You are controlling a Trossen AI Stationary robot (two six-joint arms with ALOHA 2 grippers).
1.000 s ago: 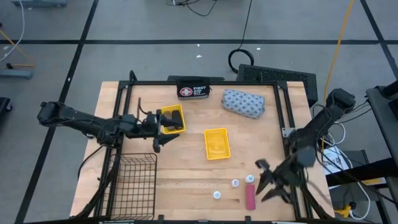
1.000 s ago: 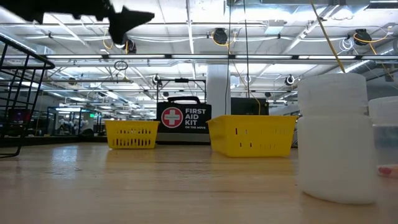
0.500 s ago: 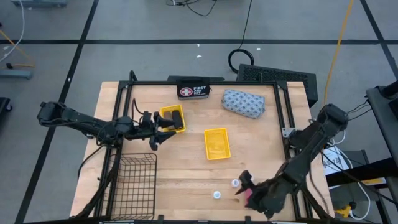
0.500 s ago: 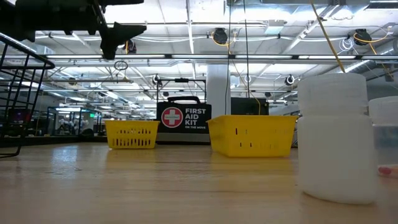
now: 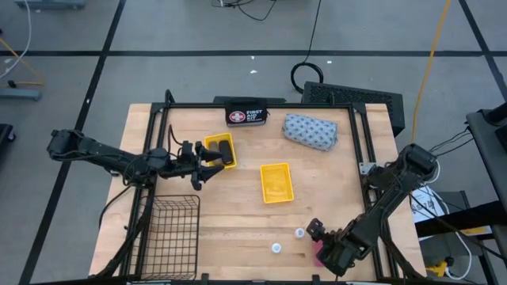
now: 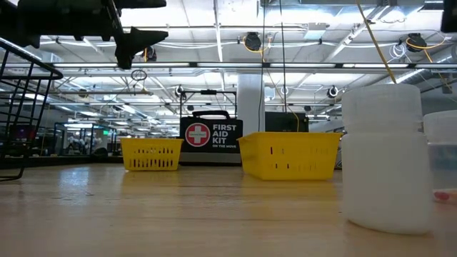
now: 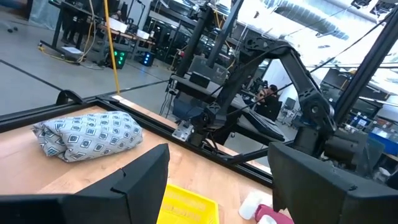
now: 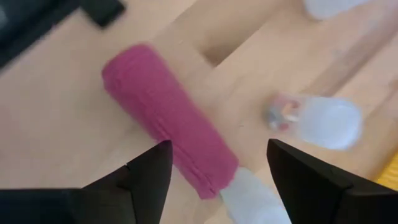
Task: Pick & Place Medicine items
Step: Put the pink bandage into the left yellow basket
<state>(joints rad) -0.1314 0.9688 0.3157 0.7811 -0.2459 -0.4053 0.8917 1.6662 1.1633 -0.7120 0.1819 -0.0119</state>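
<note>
R gripper (image 5: 321, 241) hovers over the pink bar (image 8: 169, 118) at table's 5 o'clock corner, fingers spread wide, nothing held. Bar sits right under it, between the two fingers; its long axis runs skew to the finger line, so wrist likely needs a turn before closing. White containers (image 5: 299, 233) just beside, at 11 o'clock from bar. L gripper (image 5: 207, 162) open too, well apart by yellow tray (image 5: 215, 143); R arm is nearer.
</note>
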